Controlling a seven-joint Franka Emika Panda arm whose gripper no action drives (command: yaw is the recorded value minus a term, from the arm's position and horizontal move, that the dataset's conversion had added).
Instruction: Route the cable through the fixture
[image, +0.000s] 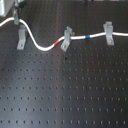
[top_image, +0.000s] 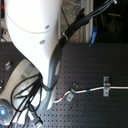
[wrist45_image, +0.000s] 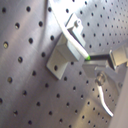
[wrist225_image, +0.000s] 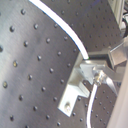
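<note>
The white cable (image: 39, 44) comes in from the first exterior view's left, dips, and carries a red band (image: 56, 45) and a blue band (image: 88, 37). The fixture (image: 21, 39) is the broad grey clip at the first exterior view's left. The cable passes close by its hooked top; whether it sits inside the hook I cannot tell. My gripper (image: 18, 21) hangs just above this clip and looks shut on the cable. In both wrist views the cable (wrist225_image: 60, 26) runs up to the fingertips (wrist225_image: 91, 60) beside the clip (wrist45_image: 60, 57).
A narrower slanted clip (image: 66, 37) and a two-pronged clip (image: 107, 32) hold the cable further to the first exterior view's right. The black perforated board (image: 65, 90) carries everything. In the second exterior view the white arm (top_image: 35, 30) and its cable bundle hide the board's left.
</note>
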